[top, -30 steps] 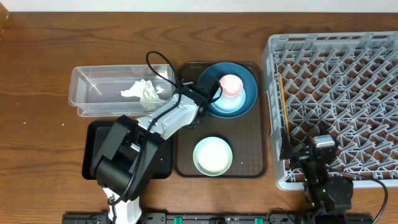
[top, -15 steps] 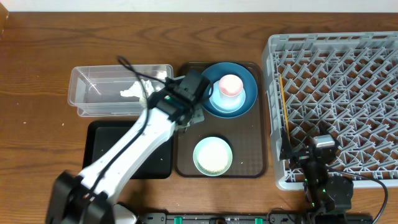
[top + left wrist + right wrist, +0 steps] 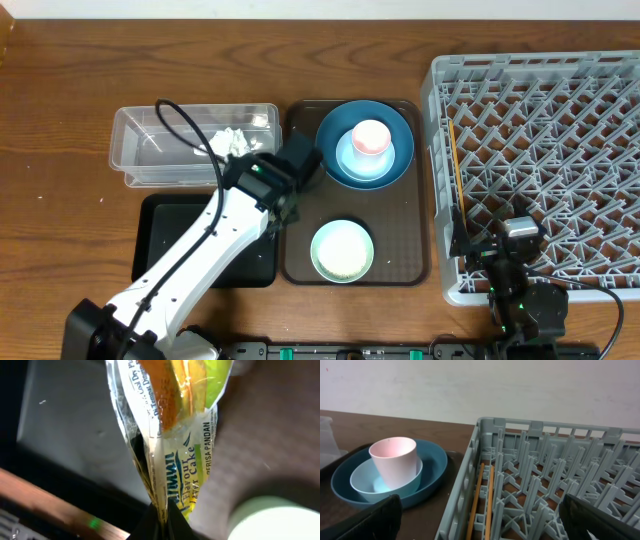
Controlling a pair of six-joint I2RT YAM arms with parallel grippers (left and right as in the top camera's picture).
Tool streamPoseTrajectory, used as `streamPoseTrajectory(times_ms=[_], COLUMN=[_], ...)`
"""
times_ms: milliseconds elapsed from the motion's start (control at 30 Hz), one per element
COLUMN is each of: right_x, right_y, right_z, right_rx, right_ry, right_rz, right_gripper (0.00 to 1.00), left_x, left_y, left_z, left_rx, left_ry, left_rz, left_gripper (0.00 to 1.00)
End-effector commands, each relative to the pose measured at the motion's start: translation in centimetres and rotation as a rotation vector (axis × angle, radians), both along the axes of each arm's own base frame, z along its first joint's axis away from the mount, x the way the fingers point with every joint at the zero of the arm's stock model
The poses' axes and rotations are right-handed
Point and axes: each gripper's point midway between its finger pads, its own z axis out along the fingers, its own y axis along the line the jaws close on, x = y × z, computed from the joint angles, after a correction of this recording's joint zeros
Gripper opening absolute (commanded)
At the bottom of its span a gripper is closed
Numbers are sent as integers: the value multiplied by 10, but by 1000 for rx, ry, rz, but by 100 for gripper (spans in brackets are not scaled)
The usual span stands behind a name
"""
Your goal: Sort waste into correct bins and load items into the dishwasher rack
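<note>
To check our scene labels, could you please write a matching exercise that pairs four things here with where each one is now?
Things:
1. crumpled white paper tissue
2. small pink cup
3. pale mint-green bowl
4. yellow-green snack wrapper

Places:
A. pinched in the left gripper
B. standing in the small light-blue bowl
C. lying in the clear rectangular plastic tub
D. sitting directly on the brown serving tray

Pairs: 1-C, 2-B, 3-D, 4-A.
</note>
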Motion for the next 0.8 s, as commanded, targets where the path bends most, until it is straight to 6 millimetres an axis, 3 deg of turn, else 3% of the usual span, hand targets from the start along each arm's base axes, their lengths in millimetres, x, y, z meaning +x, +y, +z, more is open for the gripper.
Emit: streamPoseTrajectory(times_ms=[0,267,433,533,767], right_x=[0,0,0,0,0], right_y=[3,3,3,3,3], right_z=[-2,-2,-2,-2,-2], right_rx=[-11,-11,-11,-11,-11], right_ry=[4,4,4,4,4], right_rz=[12,11,12,12,12], right_gripper=[99,99,99,99,99], left_x=[-10,-34,-42,-42,-43], left_y=[29,50,60,61,59], left_z=[-11,-57,-65,-67,-68], left_rx=[107,155,160,146,128], left_ry=[-67,-68,-59,-47,-38], left_rz=[214,352,434,455,465], left_gripper=[6,6,8,29,52])
